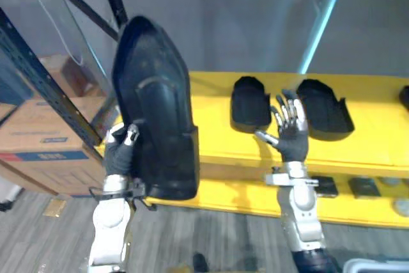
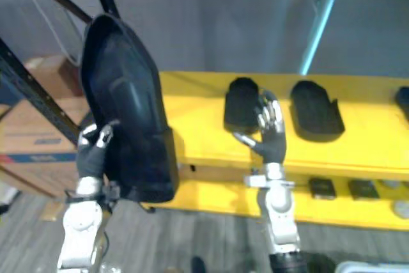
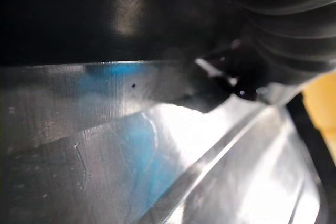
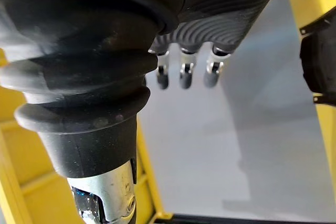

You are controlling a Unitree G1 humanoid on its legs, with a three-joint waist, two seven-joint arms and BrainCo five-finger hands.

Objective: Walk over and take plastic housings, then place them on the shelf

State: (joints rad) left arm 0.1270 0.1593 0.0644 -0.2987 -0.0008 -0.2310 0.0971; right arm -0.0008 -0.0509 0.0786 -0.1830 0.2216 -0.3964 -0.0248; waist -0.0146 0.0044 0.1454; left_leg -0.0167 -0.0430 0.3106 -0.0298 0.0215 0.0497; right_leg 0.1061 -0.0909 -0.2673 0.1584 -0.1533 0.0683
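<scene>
A large black plastic housing (image 1: 155,110) stands upright in the air, held at its left edge by my left hand (image 1: 120,148), whose fingers curl round it. Its glossy inner surface (image 3: 157,171) shows close up in the left wrist view. Two smaller black housings (image 1: 250,102) (image 1: 324,107) lie on the upper level of the yellow shelf (image 1: 211,139). My right hand (image 1: 291,126) is raised in front of that shelf between those two housings, fingers straight and holding nothing; its fingertips (image 4: 181,77) also show in the right wrist view.
A dark blue rack post (image 1: 45,81) slants at the left, with cardboard boxes (image 1: 38,135) behind it. Small dark parts (image 1: 364,187) lie on the lower yellow level. A teal pole (image 1: 323,17) rises behind the shelf against a grey wall.
</scene>
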